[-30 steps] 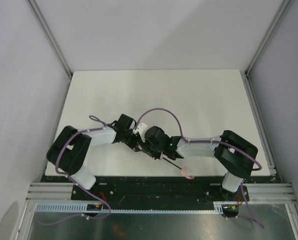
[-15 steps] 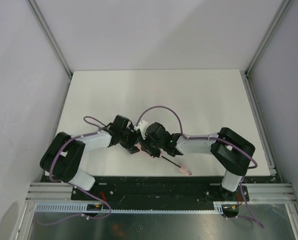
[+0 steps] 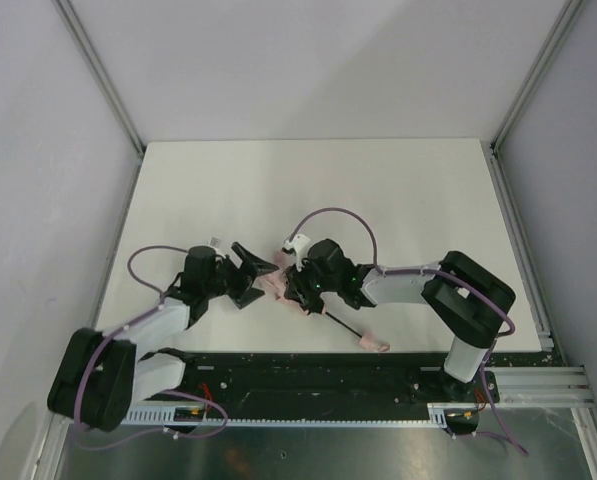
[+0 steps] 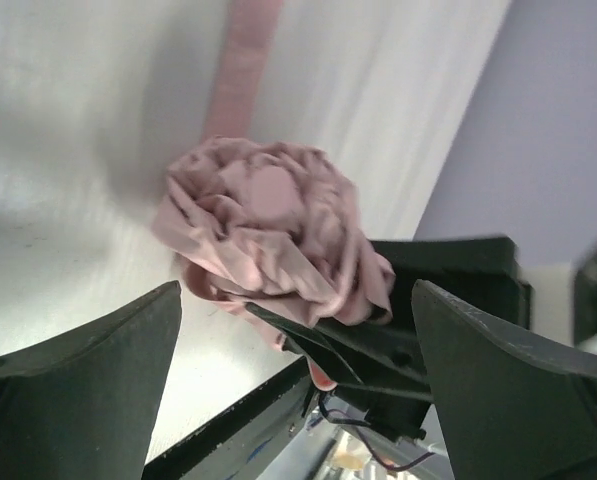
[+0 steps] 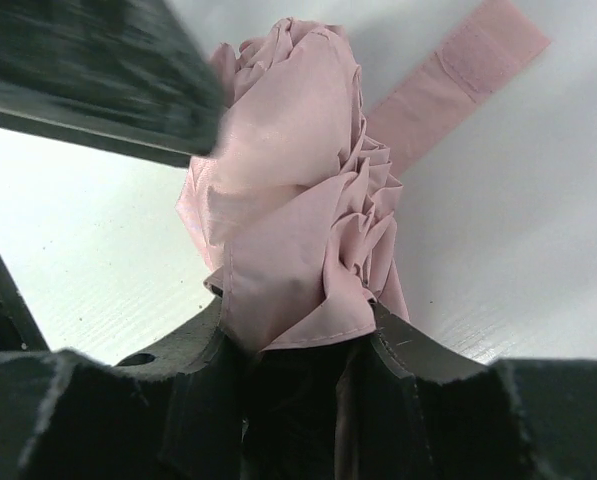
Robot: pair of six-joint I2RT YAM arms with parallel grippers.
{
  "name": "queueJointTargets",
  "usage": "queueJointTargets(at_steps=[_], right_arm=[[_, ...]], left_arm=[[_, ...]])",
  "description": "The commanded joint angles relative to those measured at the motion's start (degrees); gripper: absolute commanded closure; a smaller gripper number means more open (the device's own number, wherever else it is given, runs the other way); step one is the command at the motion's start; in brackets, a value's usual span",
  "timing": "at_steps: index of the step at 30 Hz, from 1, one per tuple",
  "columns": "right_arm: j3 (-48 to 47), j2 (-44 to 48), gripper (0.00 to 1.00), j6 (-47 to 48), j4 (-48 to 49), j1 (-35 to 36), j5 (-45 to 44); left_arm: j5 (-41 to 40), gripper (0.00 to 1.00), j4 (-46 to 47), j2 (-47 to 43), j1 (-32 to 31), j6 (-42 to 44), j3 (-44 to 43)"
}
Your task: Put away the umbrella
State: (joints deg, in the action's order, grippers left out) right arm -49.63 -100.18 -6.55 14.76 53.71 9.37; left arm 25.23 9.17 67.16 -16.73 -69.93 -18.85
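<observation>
Top view first: the umbrella (image 3: 276, 287) is lying near the front edge of the white desk (image 3: 398, 200), roughly in the middle between the two arms. The scrunched pale pink fabric end points to the left. The thin black shaft (image 3: 342, 324) runs off diagonally to the small pink handle (image 3: 375, 344), which sits right by the desk's front edge. The left claw (image 3: 256, 278) is just beside the fabric with its fingers spread wide, not gripping anything. The right claw (image 3: 294, 286) is right on the bundle.

Left wrist cam: both dark fingers (image 4: 78, 375) sit way out at the sides, wide apart, and the crumpled pink fabric (image 4: 273, 235) is between them without touching either one. A flat pink strap (image 4: 243, 70) lies on the desk behind it. The other arm's black claw (image 4: 418, 300) is clamped under the bundle.

Right wrist cam: this claw (image 5: 298, 335) is pinching the folded fabric (image 5: 298, 200) at its base, and the cloth bulges out above the fingers. The strap (image 5: 458, 80) trails off to the upper right on the desk. The blurry black thing in the top left corner is a finger (image 5: 88, 70) of the left claw.
</observation>
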Motion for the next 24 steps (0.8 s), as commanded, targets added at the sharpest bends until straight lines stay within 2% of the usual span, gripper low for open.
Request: queueJointTargets(at_steps=[1, 8, 13, 20, 24], right_arm=[[1.9, 1.8, 1.00, -5.2, 1.9, -2.1, 4.2], [3.4, 5.6, 1.00, -13.0, 6.6, -6.1, 11.2], [4.6, 9.2, 1.00, -18.6, 10.3, -8.4, 16.1], [4.6, 13.1, 1.00, -20.7, 11.6, -8.4, 18.6], [4.6, 13.7, 1.00, -20.8, 11.3, -8.0, 18.9]], left_arm=[[1.3, 0.00, 6.5, -7.6, 0.8, 7.0, 1.8], [3.1, 0.01, 9.5, -9.6, 0.6, 10.0, 3.5], [0.4, 0.01, 10.2, -10.6, -1.8, 8.5, 4.2], [-0.7, 0.00, 14.8, -5.5, -5.7, 4.7, 0.9], [-2.0, 0.01, 17.3, -5.8, -7.2, 2.5, 0.1]])
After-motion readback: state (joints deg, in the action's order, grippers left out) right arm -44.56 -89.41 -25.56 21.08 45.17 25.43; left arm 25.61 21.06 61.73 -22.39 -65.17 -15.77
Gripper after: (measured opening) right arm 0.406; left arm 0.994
